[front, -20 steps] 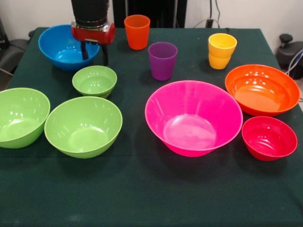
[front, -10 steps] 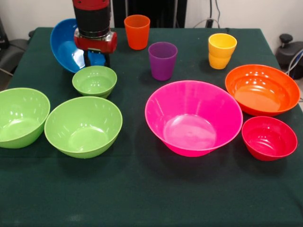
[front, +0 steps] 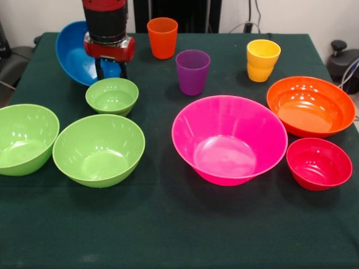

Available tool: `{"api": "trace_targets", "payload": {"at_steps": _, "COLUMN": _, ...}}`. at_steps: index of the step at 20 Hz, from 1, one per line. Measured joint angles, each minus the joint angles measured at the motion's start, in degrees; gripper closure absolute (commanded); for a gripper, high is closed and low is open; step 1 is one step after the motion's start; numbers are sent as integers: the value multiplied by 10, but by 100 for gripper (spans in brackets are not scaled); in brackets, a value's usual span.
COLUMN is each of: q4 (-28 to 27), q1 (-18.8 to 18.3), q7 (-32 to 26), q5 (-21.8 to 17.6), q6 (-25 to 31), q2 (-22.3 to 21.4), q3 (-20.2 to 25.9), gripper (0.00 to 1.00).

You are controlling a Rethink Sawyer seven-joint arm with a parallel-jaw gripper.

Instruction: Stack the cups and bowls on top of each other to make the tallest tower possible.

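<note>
Along the left edge of the table (front: 168,235) sits a large lime green bowl (front: 25,139), with a second large green bowl (front: 99,149) just beside it and a small green bowl (front: 112,96) behind; all three rest upright, apart, unstacked. Toward the far left corner the blue bowl (front: 73,53) stands tipped on edge, the gripper's fingers open at its rim, apparently to lift it for stacking. Along the far edge stand the orange cup (front: 162,37), purple cup (front: 192,72) and yellow cup (front: 262,60), each upright and separate. Centre-right lies the large pink bowl (front: 229,138); near the right edge, the orange bowl (front: 311,106) and small red bowl (front: 318,163). No tower exists yet.
</note>
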Motion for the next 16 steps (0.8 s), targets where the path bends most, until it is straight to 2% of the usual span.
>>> {"api": "trace_targets", "payload": {"at_steps": 11, "q4": 0, "q1": -7, "q7": 0, "q5": 7, "q6": 0, "q2": -18, "q3": 0, "gripper": 0}}
{"api": "trace_targets", "payload": {"at_steps": 16, "q4": 3, "q1": -8, "q7": 0, "q5": 29, "q6": 2, "q2": -39, "q3": 0, "gripper": 0}}
